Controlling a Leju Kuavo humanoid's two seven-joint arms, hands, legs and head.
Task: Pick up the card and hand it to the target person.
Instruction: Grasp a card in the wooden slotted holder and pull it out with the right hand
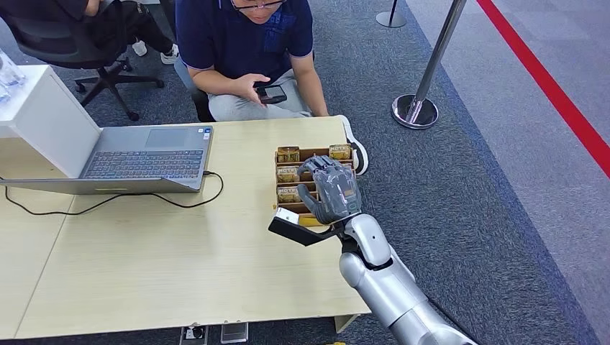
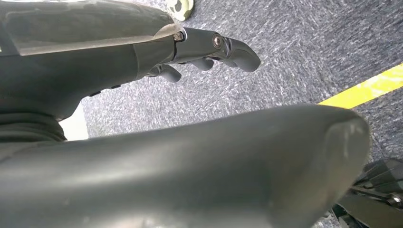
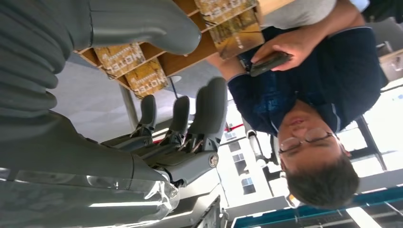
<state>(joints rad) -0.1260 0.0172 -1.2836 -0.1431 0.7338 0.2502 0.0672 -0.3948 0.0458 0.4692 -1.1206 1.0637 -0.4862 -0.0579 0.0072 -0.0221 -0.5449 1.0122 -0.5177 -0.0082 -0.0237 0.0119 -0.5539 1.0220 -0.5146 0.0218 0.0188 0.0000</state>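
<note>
One wooden table (image 1: 144,266) on grey carpet (image 1: 489,180), laptop (image 1: 144,154), right hand (image 1: 331,190) fingers spread empty above card tray (image 1: 282,172)

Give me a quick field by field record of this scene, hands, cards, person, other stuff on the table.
right hand: open, fingers spread, above the card box
left hand: holds nothing, over carpet
cards: in the wooden box's compartments, none picked up
person: seated behind the table, holding a phone
laptop: open, cable plugged in
</note>
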